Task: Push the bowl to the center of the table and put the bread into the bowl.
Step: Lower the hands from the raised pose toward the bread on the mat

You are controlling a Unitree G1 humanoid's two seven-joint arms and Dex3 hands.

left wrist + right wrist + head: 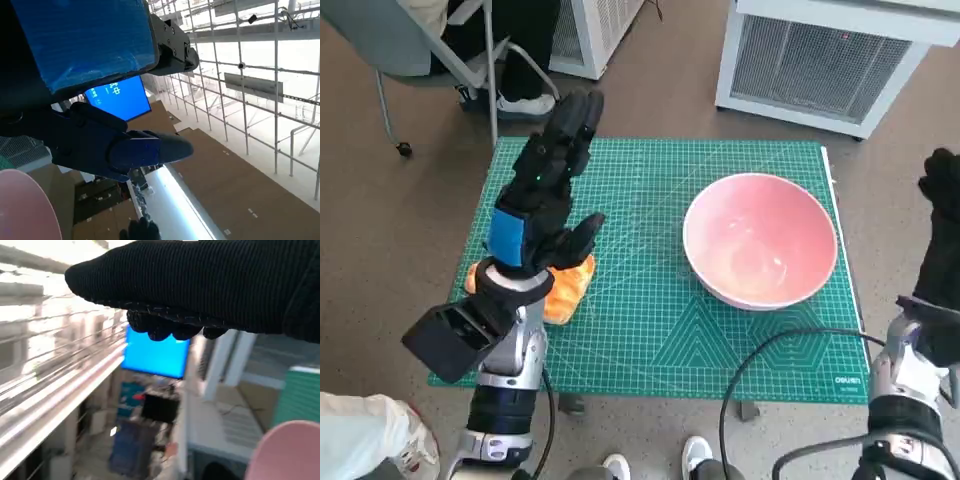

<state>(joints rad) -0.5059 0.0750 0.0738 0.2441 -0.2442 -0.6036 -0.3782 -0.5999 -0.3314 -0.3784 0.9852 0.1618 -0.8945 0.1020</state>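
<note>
A green cutting mat (650, 330), ruled with a fine pale grid and diagonal lines, covers the desk (832, 160), whose pale edge shows along the mat's far right side. On the mat's right half sits the bowl (760, 240) — round, smooth and glossy, pale pink inside with a thin whitish rim, upright and with nothing in it. Its rim also shows as a pink curve in both wrist views.

The bread (565, 285) lies at the near left of the mat, a soft, lumpy orange-yellow piece with an uneven surface, partly hidden under the left arm. It is well apart from the bowl, with bare mat between them.

The left robot hand (555, 165) is hard black plastic with a patch of shiny blue tape on its back. It is raised above the mat's left side, its fingers stretched out toward the far edge and apart, holding nothing. The bread lies below and just behind its wrist, not touched by the fingers.

The right robot hand (945, 200), in a ribbed black knitted glove, hangs off the desk's right edge, beside the bowl but clear of it. It holds nothing — the right wrist view shows its fingertips curled under the glove's edge, but whether they are fully closed I cannot tell.
</note>
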